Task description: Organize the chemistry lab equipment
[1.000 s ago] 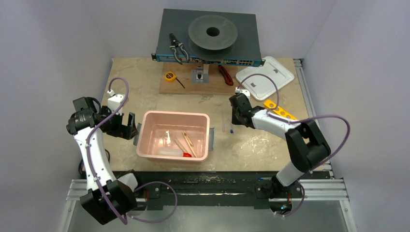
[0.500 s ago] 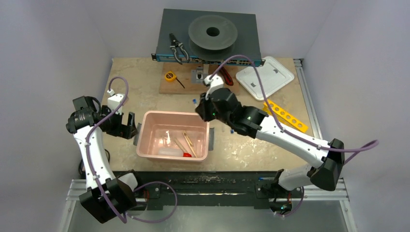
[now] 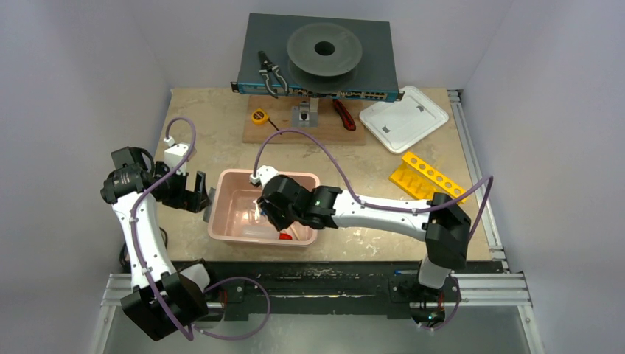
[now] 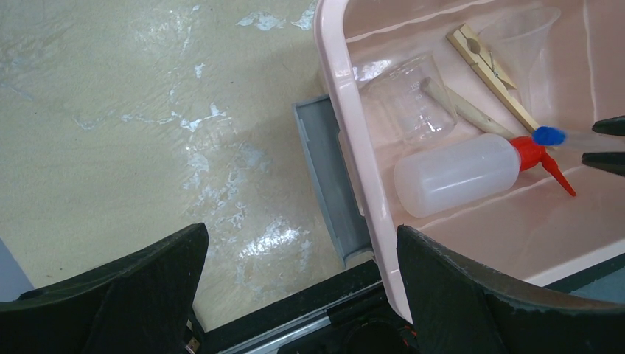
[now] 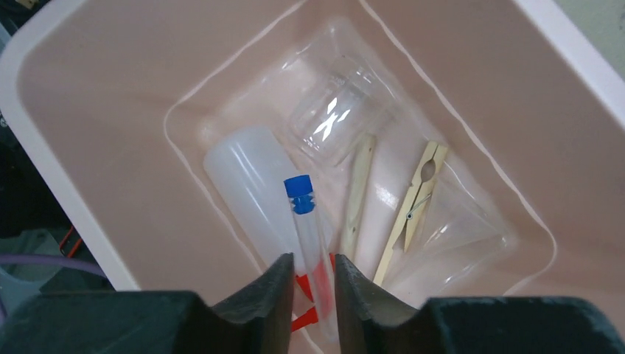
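1. The tube (image 5: 309, 228), clear with a blue cap (image 5: 298, 186), lies in the right wrist view between the fingers of the right gripper (image 5: 311, 269), above the floor of the pink tub (image 5: 96, 96). Its long axis runs straight out from the jaws, cap end farthest from the wrist. The jaws stand close on either side with a sliver of gap, and we cannot tell whether they pinch it or only flank it. Below it lie the squeeze bottle (image 5: 247, 184), 1 wooden stick (image 5: 357, 195), 1 wooden peg (image 5: 413, 206) and a clear beaker (image 5: 335, 118).

2. In the left wrist view the blue cap hangs just over the bottle's red nozzle, and the tube runs off to the right between 2 black fingertips. The left gripper (image 4: 300, 234) has its jaws spread wide, holding nothing, just outside the tub's wall over the table (image 4: 110, 110).

3. In the top view the right arm reaches across into the tub while the left waits beside it. We judge the right arm is the only 1 placed to act. If let go, the tube would land roughly along the bottle and might roll.
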Action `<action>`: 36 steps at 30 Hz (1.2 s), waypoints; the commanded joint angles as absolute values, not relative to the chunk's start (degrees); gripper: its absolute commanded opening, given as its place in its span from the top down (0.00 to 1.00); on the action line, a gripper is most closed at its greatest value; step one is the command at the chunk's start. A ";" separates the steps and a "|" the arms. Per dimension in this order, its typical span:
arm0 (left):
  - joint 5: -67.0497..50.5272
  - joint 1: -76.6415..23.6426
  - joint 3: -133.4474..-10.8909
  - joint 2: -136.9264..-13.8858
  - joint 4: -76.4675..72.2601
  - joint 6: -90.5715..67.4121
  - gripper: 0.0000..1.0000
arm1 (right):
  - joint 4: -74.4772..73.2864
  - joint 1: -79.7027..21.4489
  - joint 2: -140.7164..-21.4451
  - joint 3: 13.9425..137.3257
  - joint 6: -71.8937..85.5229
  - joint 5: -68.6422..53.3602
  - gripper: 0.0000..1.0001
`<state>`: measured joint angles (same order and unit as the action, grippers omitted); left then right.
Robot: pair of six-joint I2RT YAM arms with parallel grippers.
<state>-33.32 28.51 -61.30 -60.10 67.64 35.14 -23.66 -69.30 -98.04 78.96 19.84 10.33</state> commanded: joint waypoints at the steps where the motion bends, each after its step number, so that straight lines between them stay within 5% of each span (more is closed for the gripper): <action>1: -34.74 29.07 -63.04 -59.42 67.87 35.46 0.00 | -23.56 -68.99 -95.94 82.27 18.53 9.22 0.69; 5: -34.37 29.09 -63.01 -59.35 67.64 35.34 0.00 | -21.88 -67.20 -92.36 81.12 19.07 8.79 0.49; 20: -33.63 29.07 -63.01 -59.15 66.21 33.38 0.00 | -20.14 -34.90 -78.22 58.30 30.12 13.41 0.57; 27: -32.84 29.09 -63.63 -59.12 66.17 32.69 0.00 | -14.96 -31.85 -84.13 51.74 29.12 12.44 0.41; 36: -32.52 29.07 -63.14 -57.26 64.84 32.76 0.00 | -11.25 -31.88 -89.77 49.78 28.92 13.65 0.45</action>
